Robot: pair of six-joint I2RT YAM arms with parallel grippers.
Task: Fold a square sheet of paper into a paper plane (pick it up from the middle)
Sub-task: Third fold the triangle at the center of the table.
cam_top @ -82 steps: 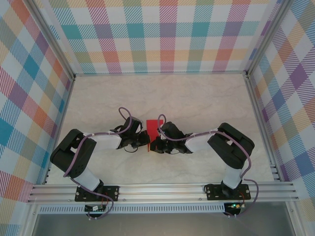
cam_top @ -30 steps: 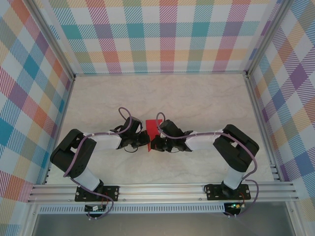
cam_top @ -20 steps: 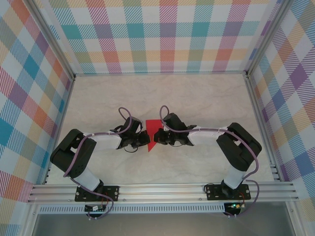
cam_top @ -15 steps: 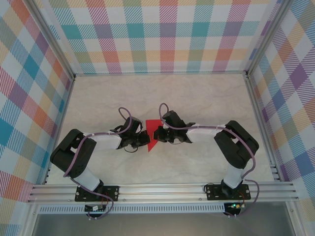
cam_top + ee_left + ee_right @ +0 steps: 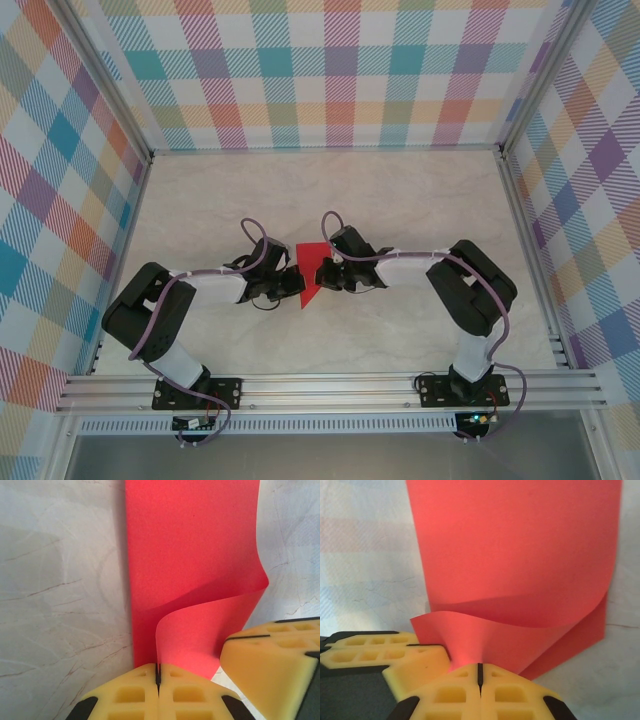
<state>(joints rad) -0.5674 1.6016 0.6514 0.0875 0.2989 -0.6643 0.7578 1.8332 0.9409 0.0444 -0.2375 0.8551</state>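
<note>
Claw check. Found left claw [image 5: 157,672] clenched, pads pressed together on a curled edge of paper [image 5: 192,555]. Found right claw [image 5: 480,672] likewise clenched, pinching a lifted flap of same sheet. Confirmed both grips from wrist views. Noted paper red, partly flat on table [image 5: 60,580], near part curling up off surface into each claw. From right wrist, noted a second layer under the curl at lower right. From left wrist: spotted right claw's yellow finger [image 5: 272,655] just beside left claw, at lower right; cannot tell whether touching paper. From right wrist: spotted left claw's finger [image 5: 370,647] just beside right claw, at lower left. From above: located paper [image 5: 312,262] near table centre, between the two claws, tapering to a point toward arm bases. Placed left claw [image 5: 293,284] at its left side, right claw [image 5: 325,274] at its right, tips near each other.
</note>
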